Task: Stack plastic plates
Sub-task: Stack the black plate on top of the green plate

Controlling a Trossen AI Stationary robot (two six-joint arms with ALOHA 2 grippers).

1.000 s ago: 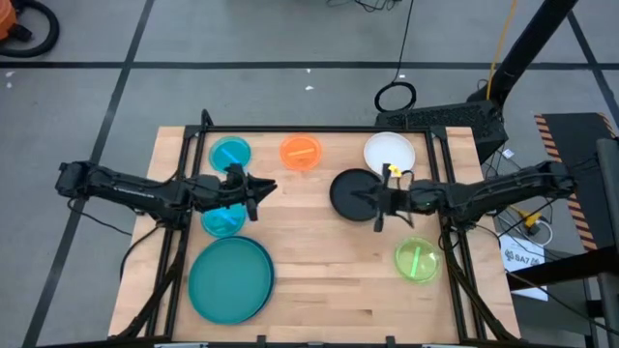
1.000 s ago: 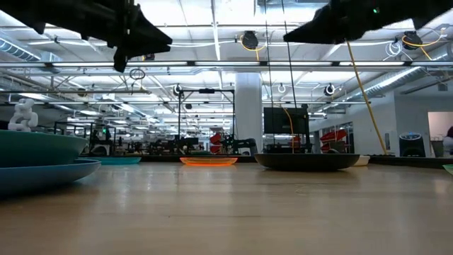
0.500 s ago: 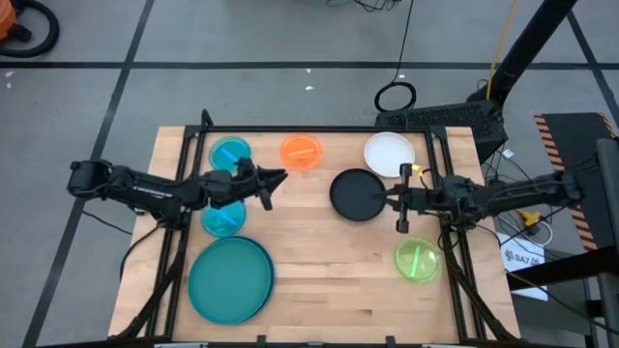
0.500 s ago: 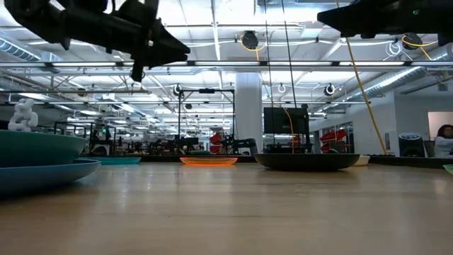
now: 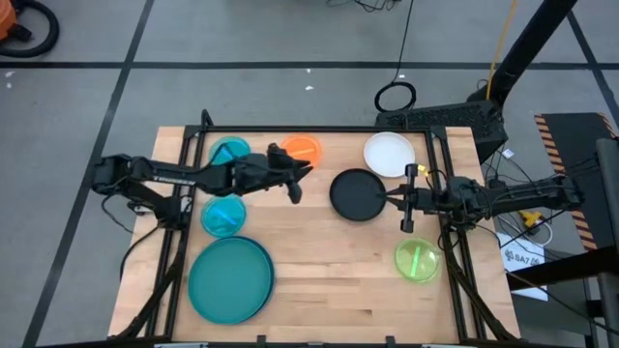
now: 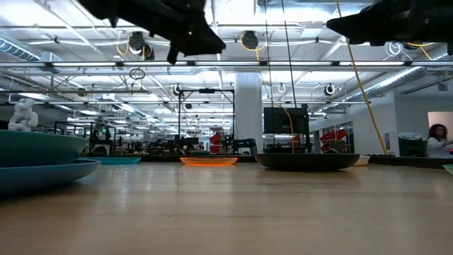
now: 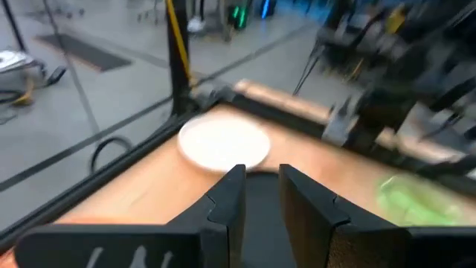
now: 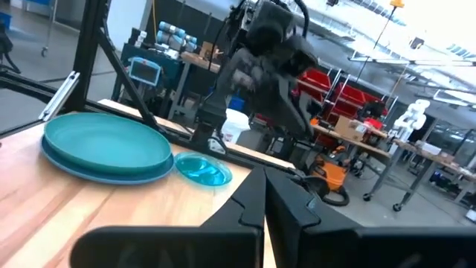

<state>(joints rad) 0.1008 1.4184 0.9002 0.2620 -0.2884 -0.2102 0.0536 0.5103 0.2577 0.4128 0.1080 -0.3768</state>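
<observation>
The plates lie flat on the wooden table. A large teal plate (image 5: 230,278) sits on a blue one at the near left. Two small cyan plates (image 5: 229,152) (image 5: 222,217) lie at the left. An orange plate (image 5: 302,150), a white plate (image 5: 389,153), a black plate (image 5: 355,193) and a lime green plate (image 5: 418,259) lie apart. My left gripper (image 5: 306,176) hangs in the air just near of the orange plate, its fingers (image 7: 223,201) a narrow gap apart and empty. My right gripper (image 5: 395,198) is shut and empty in the air by the black plate's right edge.
Black frame rails (image 5: 189,184) run along the table's left and right sides and its far edge. Bare wood (image 5: 329,280) lies between the teal stack and the lime green plate. A person shows far off in the room (image 6: 437,138).
My left gripper has gone toward the table's right and far edges, from above the nearer cyan plate to beside the orange plate, and has risen a little. My right gripper has drawn back toward the table's right edge, off the black plate. The plates have stayed still.
</observation>
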